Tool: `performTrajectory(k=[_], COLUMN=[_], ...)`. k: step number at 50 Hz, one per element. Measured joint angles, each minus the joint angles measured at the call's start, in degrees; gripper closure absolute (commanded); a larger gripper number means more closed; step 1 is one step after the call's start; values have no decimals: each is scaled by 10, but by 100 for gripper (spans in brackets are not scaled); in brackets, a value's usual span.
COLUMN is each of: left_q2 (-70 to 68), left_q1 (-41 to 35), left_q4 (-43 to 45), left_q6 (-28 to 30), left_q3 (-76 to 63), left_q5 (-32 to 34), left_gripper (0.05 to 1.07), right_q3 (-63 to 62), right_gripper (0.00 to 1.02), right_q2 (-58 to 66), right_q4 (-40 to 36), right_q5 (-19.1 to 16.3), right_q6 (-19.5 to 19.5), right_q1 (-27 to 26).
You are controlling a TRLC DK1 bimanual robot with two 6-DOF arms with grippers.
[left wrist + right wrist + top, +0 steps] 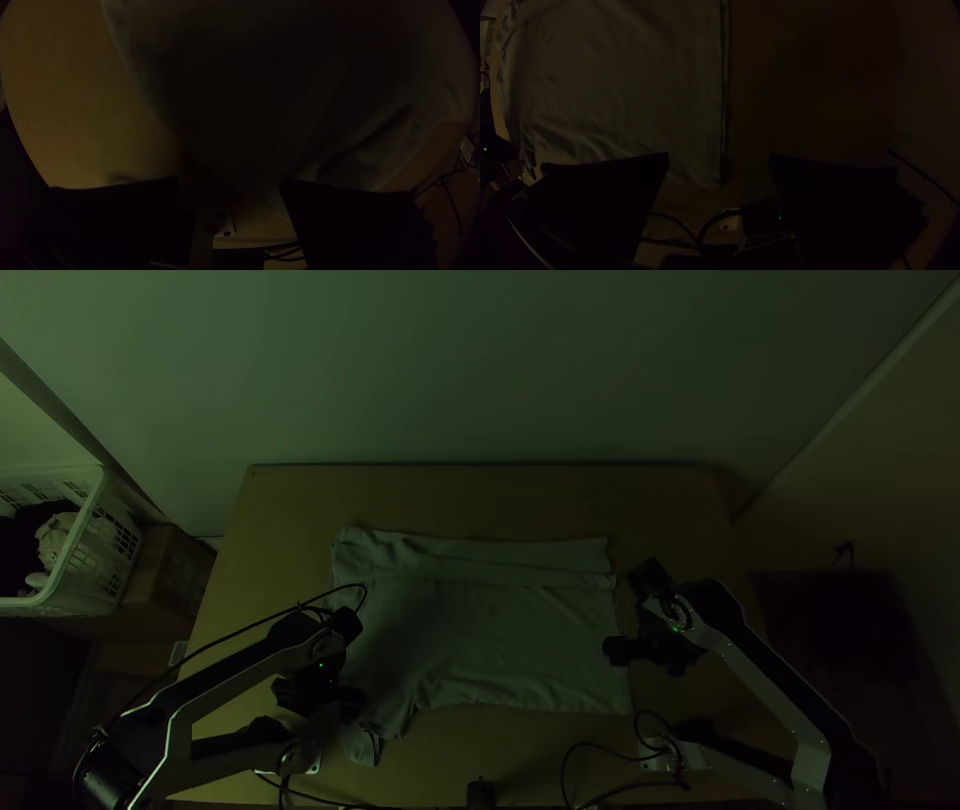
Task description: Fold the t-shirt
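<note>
T-shirt (500,640): long axis left to right at top view's centre, lower-left part nearest left end effector (230,179), right edge nearest right end effector (719,154) (both spread).

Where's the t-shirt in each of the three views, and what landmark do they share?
Top view: t-shirt centre to lower left, a sleeve reaching down toward the near edge.
Left wrist view: t-shirt from top edge down through the middle, in shadow, narrowing downward.
Right wrist view: t-shirt across the upper left, its straight edge near mid-picture.
Shared landmark: bare wooden tabletop bordering the shirt.
</note>
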Motion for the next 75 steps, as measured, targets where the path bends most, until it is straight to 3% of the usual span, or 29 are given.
performTrajectory(k=[3, 6, 14, 39, 50, 61, 65, 69, 75], left_q2=[11, 14, 14, -19, -30, -35, -40, -41, -41], left_q1=[-11, -27, -58, -29, -11, -8, -7, -5, 7], left_q4=[0, 2, 21, 59, 70, 74, 74, 74, 73], left_q6=[0, 0, 2, 36, 48, 50, 51, 52, 57], left_q3=[4, 8, 10, 12, 13, 13, 14, 17, 25], left_q5=[0, -2, 3, 8, 0, 0, 0, 0, 0], left_gripper=[26, 45, 105, 104, 104, 104, 104, 104, 104], right_q3=[-11, -22, -54, -99, -130, -135, -140, -141, -141], right_gripper=[16, 16, 16, 19, 19, 41, 64, 99, 100], right_q2=[0, 0, 2, 65, 97, 134, 134, 131, 93], right_q4=[-3, -12, -16, -16, 19, 49, 57, 65, 93], right_q5=[-11, -24, -33, -87, -108, -117, -119, -118, -118], right_q6=[-1, -2, -5, -33, -42, -48, -48, -48, -48], right_q1=[0, 0, 0, 0, 0, 0, 3, 9, 12])
